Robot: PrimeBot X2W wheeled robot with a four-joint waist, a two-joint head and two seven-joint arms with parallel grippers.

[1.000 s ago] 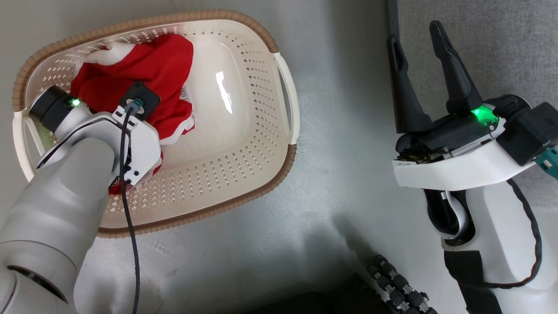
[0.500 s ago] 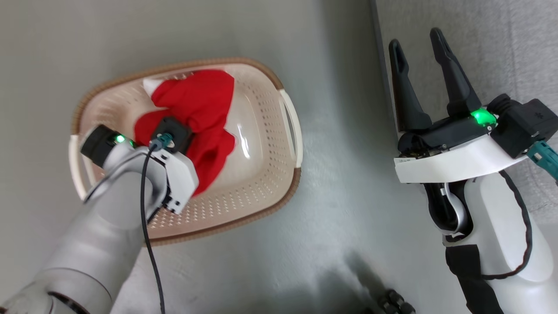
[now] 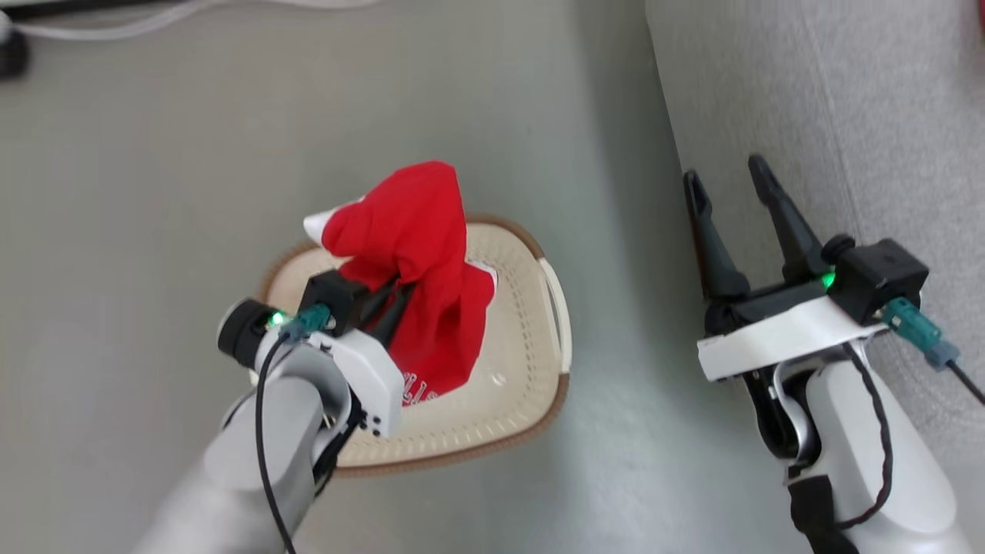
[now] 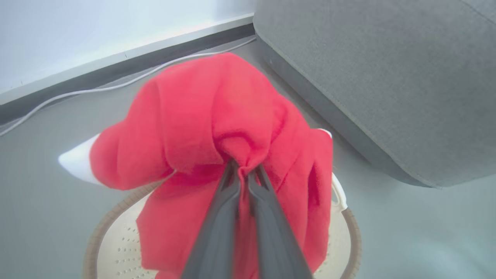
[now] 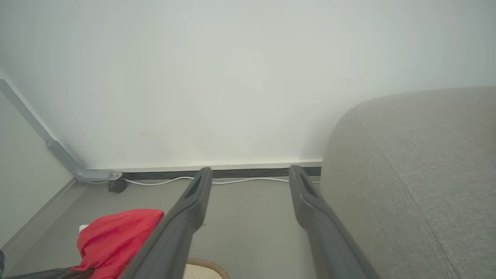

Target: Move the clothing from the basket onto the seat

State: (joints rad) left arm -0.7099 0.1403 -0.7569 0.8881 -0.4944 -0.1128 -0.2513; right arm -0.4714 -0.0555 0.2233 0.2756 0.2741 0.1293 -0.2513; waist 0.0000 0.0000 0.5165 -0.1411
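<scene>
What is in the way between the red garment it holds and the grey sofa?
Nothing visible. Bare floor lies between the red garment, pinched in the left tool above the basket, and the sofa. The open right tool hovers beside the sofa's edge.

Head camera looks steeply down on floor (image 3: 154, 154), basket (image 3: 517, 369), seat (image 3: 846, 115). Left wrist camera close behind clothing (image 4: 217, 108). Right wrist camera faces wall (image 5: 232, 77); all share clothing, seat.

White lettering (image 3: 418, 389) on the red clothing (image 3: 431, 254) shows, only partly readable.
</scene>
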